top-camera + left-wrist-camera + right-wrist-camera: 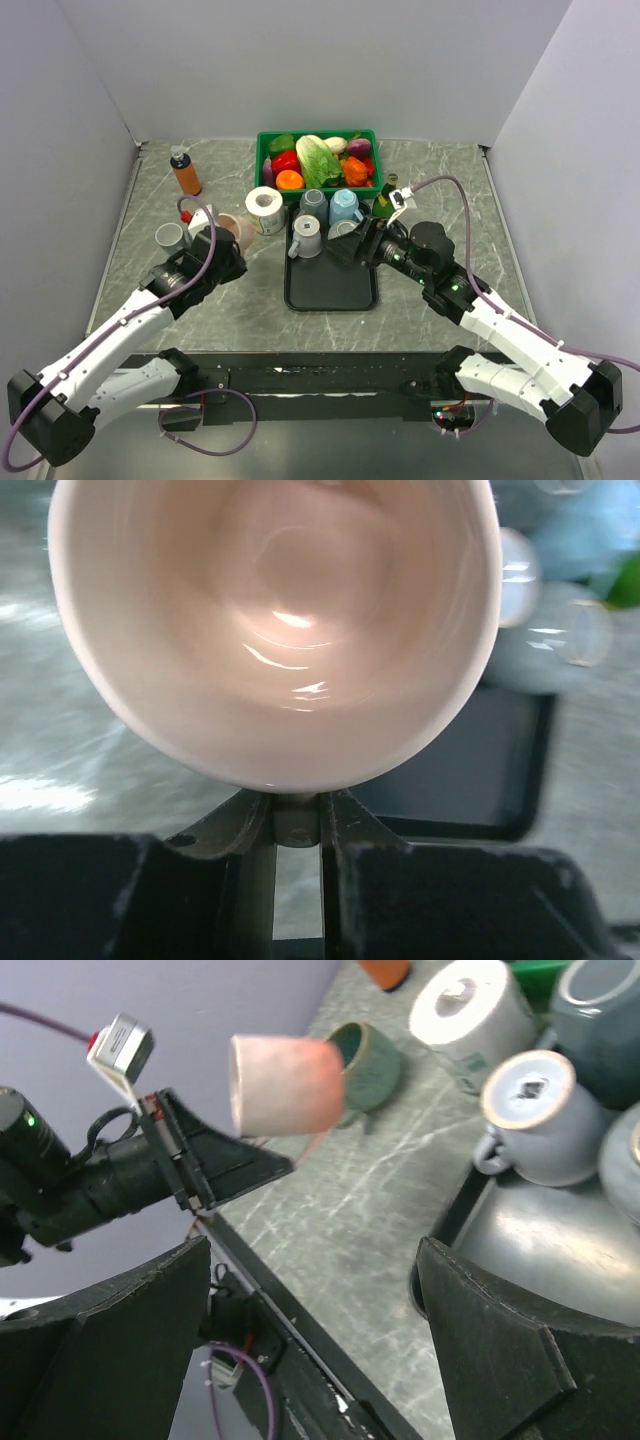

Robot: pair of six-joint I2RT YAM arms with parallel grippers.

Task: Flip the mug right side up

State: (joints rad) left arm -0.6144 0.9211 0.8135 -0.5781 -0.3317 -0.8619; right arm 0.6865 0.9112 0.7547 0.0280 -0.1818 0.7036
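now, from the top camera: my left end effector (226, 240) sits just left of the black tray (330, 290) and holds the pink mug (239, 229) near the tray's far left corner, beside the paper roll (265, 209). a grey-green mug (170, 237) stands just to the left of that arm, and an orange bottle (185, 172) is further back on the surface (440, 200). my right end effector (347, 246) hovers over the far right part of the tray, close to an upturned mug (305, 236) that stands base up on it. a blue mug (345, 206) and a darker grey mug (313, 203) stand at the tray's far edge, in front of the green basket (318, 135) of vegetables.

through the left wrist camera, the pink mug (275, 630) fills the upper frame with its open mouth turned straight at the lens, so it lies sideways rather than upright. my left end effector (297, 818) is pressed nearly together below the rim, pinching a small pale part of the mug between the fingers (243, 828); i cannot tell if that part is the handle. the tray (470, 780) shows behind on the right.

through the right wrist camera, my right end effector (315, 1250) is spread wide with nothing between its fingers (500, 1350). beyond them the pink mug (285, 1085) looks blurred and raised off the surface, held by the left end effector (205, 1160). the grey-green mug (365, 1055), paper roll (465, 1005) and upturned mug (530, 1110) lie behind it, the last on the tray (540, 1250).
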